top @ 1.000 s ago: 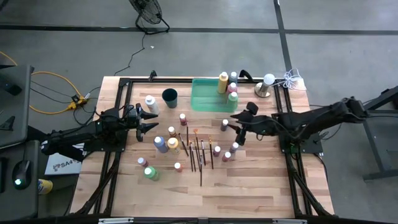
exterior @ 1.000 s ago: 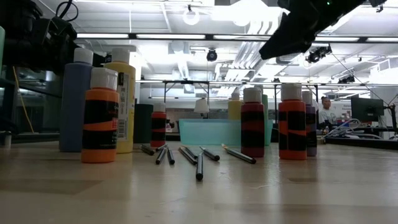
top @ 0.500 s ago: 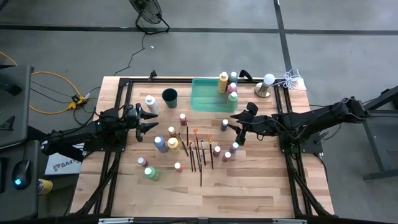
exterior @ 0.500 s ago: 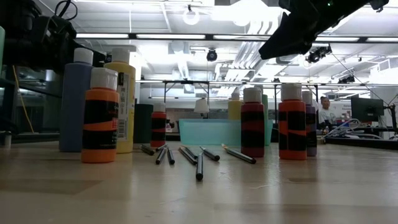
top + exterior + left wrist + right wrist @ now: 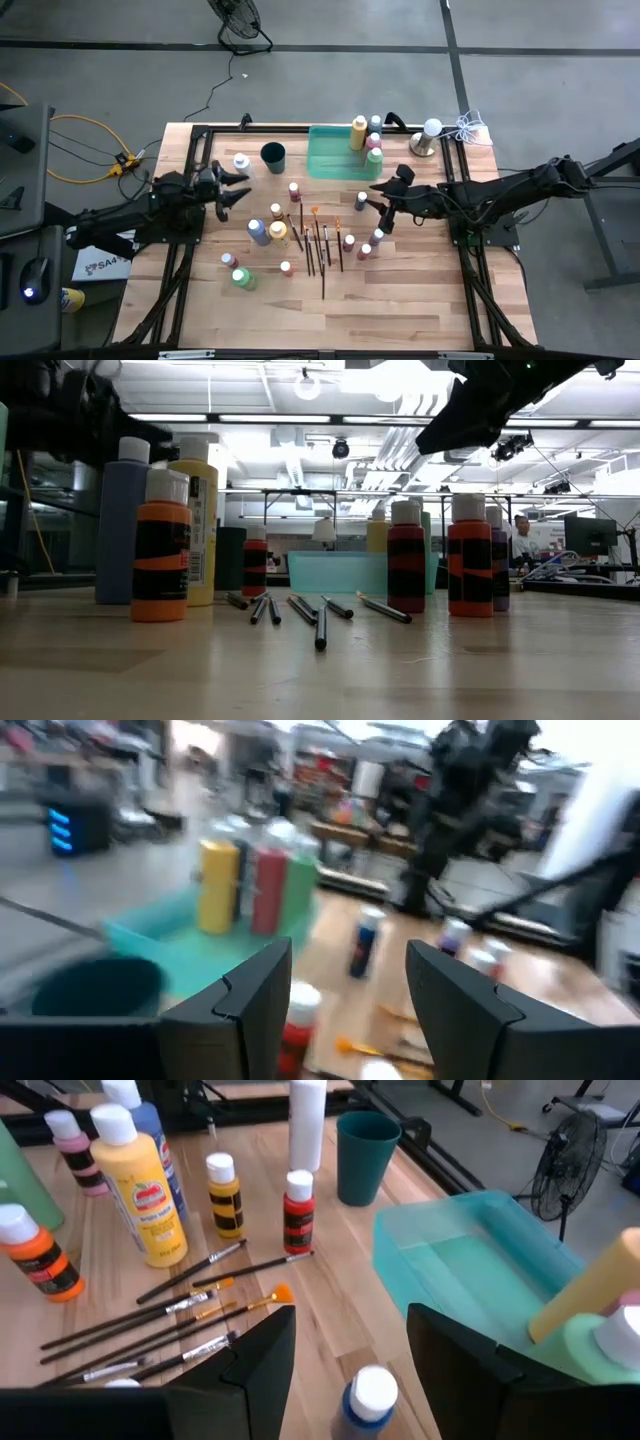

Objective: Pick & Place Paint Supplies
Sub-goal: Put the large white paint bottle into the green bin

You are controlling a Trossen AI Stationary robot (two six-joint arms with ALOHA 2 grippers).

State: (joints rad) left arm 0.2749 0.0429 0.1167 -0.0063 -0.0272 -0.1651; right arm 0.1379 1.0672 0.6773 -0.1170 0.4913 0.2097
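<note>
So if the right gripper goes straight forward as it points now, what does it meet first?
Most likely the small blue bottle with a white cap, directly ahead of the open right gripper; its height relative to the bottle is unclear.

Past the right gripper's [image 5: 345,1342] parted dark fingers, paintbrushes [image 5: 180,1315] lie fanned on the wooden table [image 5: 330,1305] among a red bottle [image 5: 298,1213], a yellow bottle [image 5: 145,1195], a dark cup [image 5: 362,1157] and a translucent green tray [image 5: 470,1270].
</note>
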